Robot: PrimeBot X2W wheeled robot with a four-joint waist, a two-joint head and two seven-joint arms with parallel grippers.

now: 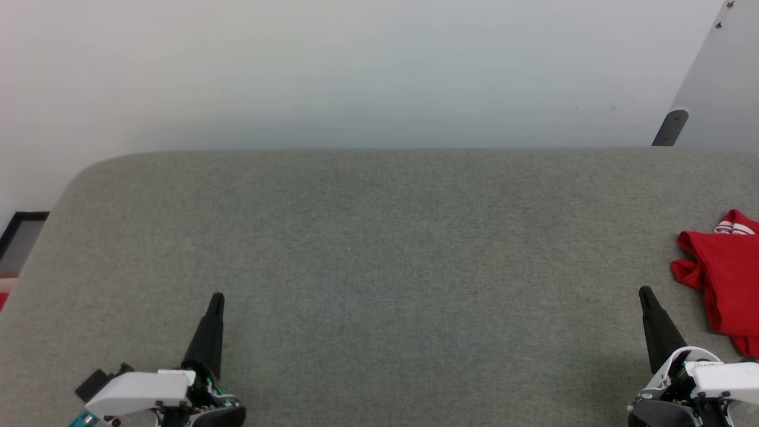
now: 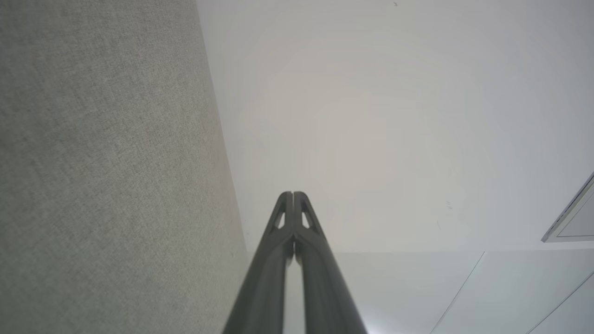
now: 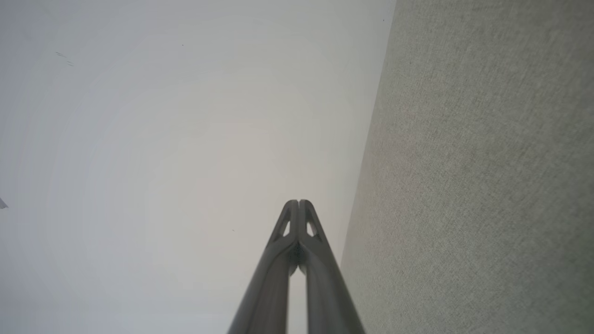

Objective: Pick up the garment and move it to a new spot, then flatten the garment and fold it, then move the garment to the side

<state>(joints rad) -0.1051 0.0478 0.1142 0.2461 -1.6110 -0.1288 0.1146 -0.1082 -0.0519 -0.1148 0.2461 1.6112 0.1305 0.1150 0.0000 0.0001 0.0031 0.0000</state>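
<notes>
Closed left gripper (image 1: 217, 298) and right gripper (image 1: 645, 292) over grey padded surface (image 1: 379, 249), garment (image 1: 726, 279) off to the right.
On the left gripper, fingers pressed together, tips touching, nothing between them, pointing forward over bare fabric. On the right gripper the same, fingers together and empty. Red garment folded on the surface just to the right of the right gripper, beside and a little ahead of its tip, not touching it, cut off at the edge of view; well apart from the left gripper. Red-white striped trim (image 1: 734, 228) on the garment's far side. Pale wall (image 1: 356, 71) ahead of both grippers.
</notes>
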